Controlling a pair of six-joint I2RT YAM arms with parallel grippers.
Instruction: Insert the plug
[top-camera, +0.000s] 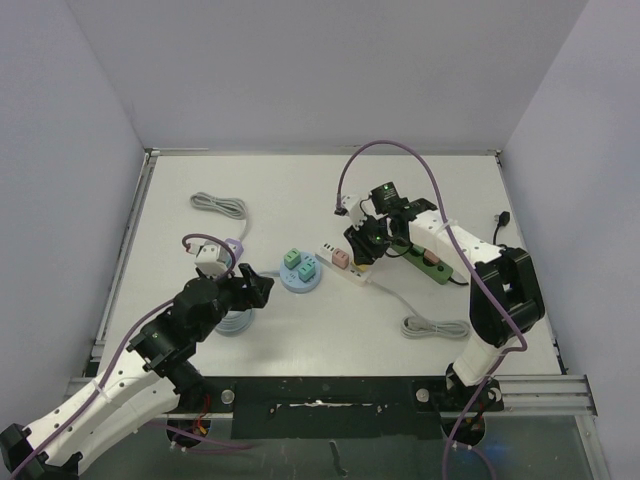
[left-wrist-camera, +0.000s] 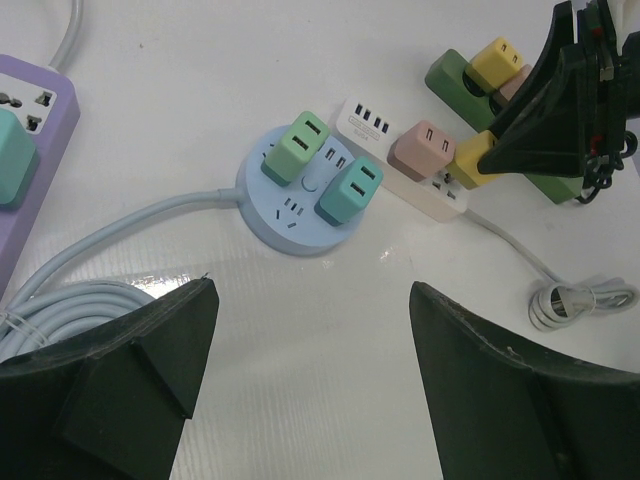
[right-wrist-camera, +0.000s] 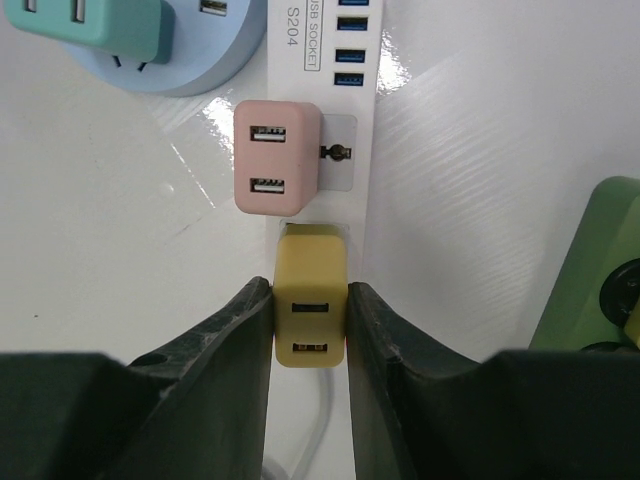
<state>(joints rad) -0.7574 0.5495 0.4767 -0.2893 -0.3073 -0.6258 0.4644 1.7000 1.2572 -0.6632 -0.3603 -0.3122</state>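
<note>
A yellow plug (right-wrist-camera: 311, 300) is pinched between the fingers of my right gripper (right-wrist-camera: 309, 290), which is shut on it. The plug is held just above the white power strip (right-wrist-camera: 365, 200), right beside a pink plug (right-wrist-camera: 277, 155) seated in the same strip. I cannot see its prongs. The left wrist view shows the yellow plug (left-wrist-camera: 472, 160) above the strip (left-wrist-camera: 365, 122), with the empty socket in view below it. From above, that end of the strip (top-camera: 345, 268) shows beside the right gripper. My left gripper (left-wrist-camera: 312, 300) hangs open over bare table, holding nothing.
A round blue socket hub (left-wrist-camera: 300, 215) carrying two green plugs lies left of the white strip. A green strip (top-camera: 425, 262) sits close behind the right gripper. A purple strip (top-camera: 222, 250) lies by the left arm. Coiled cables (top-camera: 435, 327) rest at front right and back left (top-camera: 220, 205).
</note>
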